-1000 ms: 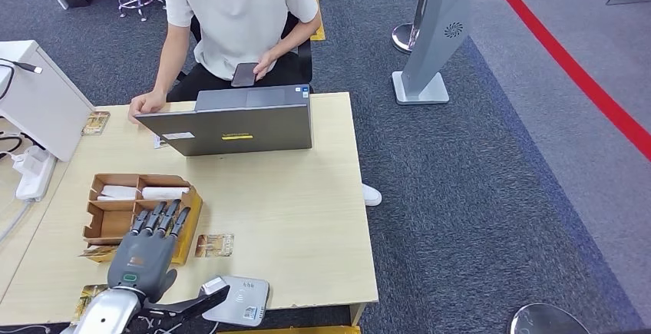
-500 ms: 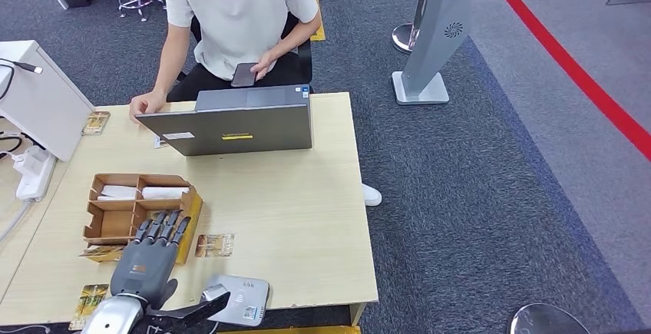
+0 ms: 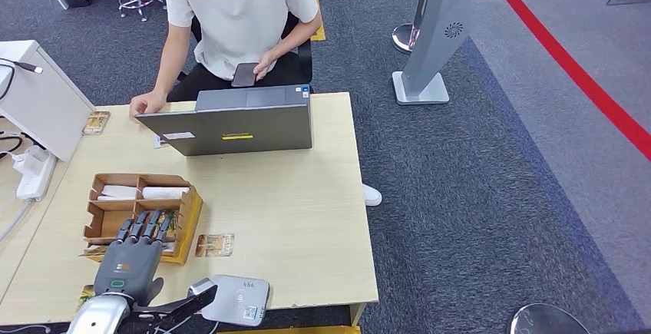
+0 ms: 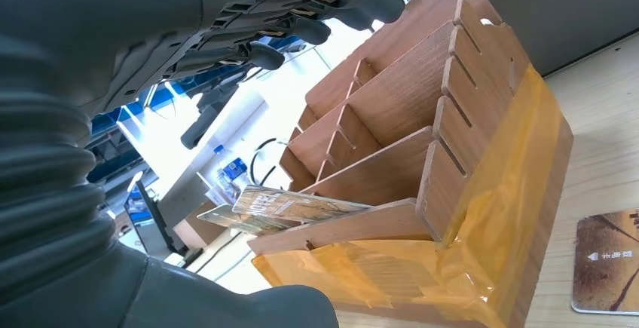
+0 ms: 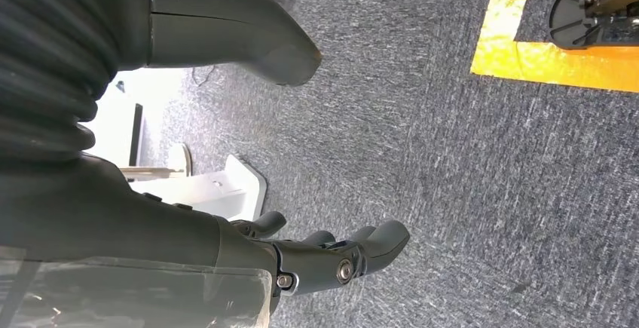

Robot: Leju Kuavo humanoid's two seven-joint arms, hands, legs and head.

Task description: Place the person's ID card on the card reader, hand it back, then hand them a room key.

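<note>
A pale wooden tabletop [image 3: 299, 219] with a person [image 3: 234, 19] seated at its far side behind one grey laptop [image 3: 230, 127], holding a dark phone [image 3: 246, 74]. Near the robot stands one brown wooden organiser [image 3: 115, 203] with yellow tape on its side; cards lean in its nearest slot. One loose card [image 3: 214, 245], brown with a gold pattern, lies flat just beside the organiser. One grey card reader [image 3: 238, 300] sits at the near edge. The left hand [image 3: 129, 261] hovers over the organiser's near end, fingers [image 4: 354, 0] spread and holding nothing. The right hand [image 5: 324, 256] hangs above carpet, fingers loosely curled, empty.
</note>
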